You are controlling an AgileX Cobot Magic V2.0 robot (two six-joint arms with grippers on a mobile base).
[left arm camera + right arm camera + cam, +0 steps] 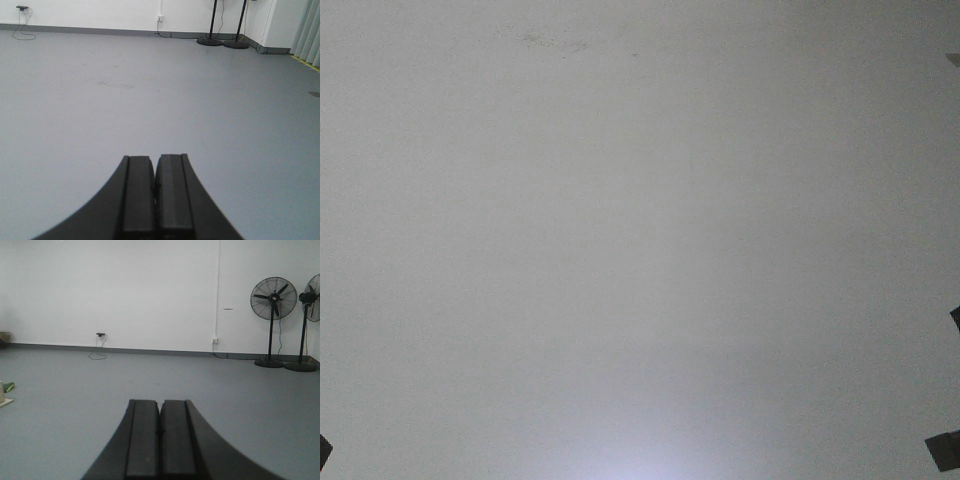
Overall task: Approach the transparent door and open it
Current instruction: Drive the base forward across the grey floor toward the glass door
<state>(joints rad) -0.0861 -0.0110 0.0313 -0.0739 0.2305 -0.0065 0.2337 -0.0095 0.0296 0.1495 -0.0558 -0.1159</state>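
Left hand (156,195) has its two dark fingers (137,195) pressed together with nothing between them, held low over the floor (150,100). Right hand (160,437) is the same, its fingers (142,437) flat against each other and gripping nothing.

Beyond the left hand the grey floor runs bare to a faint scuff (115,83). Farther off it meets a white wall (100,12) with a grey skirting strip. At the far right of that wall stand two round black stand bases (210,41), just beside each other. Pale grey-green curtain folds (310,30) hang at the right edge.

Beyond the right hand, the far wall carries a plug with a loose cable (100,342) near the middle. Two black standing fans (273,298) stand side by side at the far right. A small green thing (9,386) lies on the floor at the near left edge; what it is cannot be told.

The front view shows only grey floor. Where the transparent door stands cannot be told from these views.
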